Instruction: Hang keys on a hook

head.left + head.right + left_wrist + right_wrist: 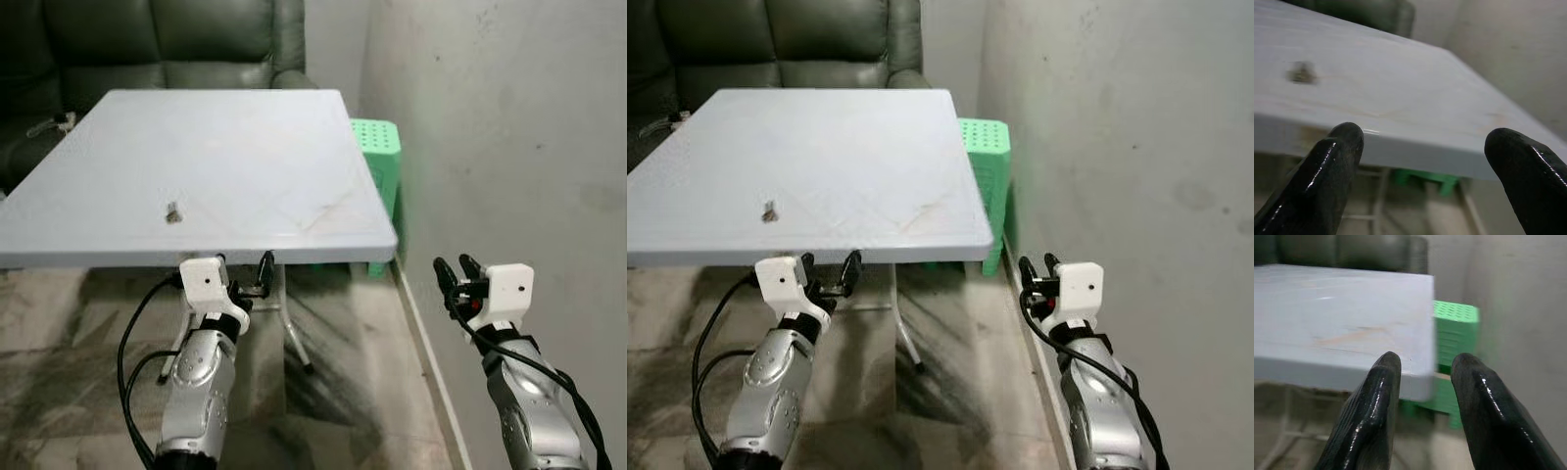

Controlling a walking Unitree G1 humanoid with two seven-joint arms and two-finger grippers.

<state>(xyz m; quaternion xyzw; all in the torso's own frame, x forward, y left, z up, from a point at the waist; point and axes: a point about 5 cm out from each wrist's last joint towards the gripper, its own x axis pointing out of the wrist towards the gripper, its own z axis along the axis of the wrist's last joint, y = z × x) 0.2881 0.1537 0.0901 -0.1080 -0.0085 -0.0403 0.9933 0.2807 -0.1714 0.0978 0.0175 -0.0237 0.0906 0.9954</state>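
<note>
The keys point(173, 211) are a small dark bunch lying on the light grey table point(294, 147), left of its middle and near the front edge. They look blurred in the left wrist view point(1301, 73). My left gripper point(245, 266) is open just in front of and slightly above the table's front edge, slightly right of the keys, with nothing between its fingers point(1337, 152). My right gripper point(457, 269) is to the right of the table's front right corner, close to the wall. Its fingers point(1381, 391) stand a little apart and hold nothing.
A pale wall point(509, 127) runs along the right side. A green plastic stool point(377, 147) stands between the table and the wall. A dark sofa point(167, 44) sits behind the table. The table's metal legs point(294, 343) stand on the floor beside my left arm.
</note>
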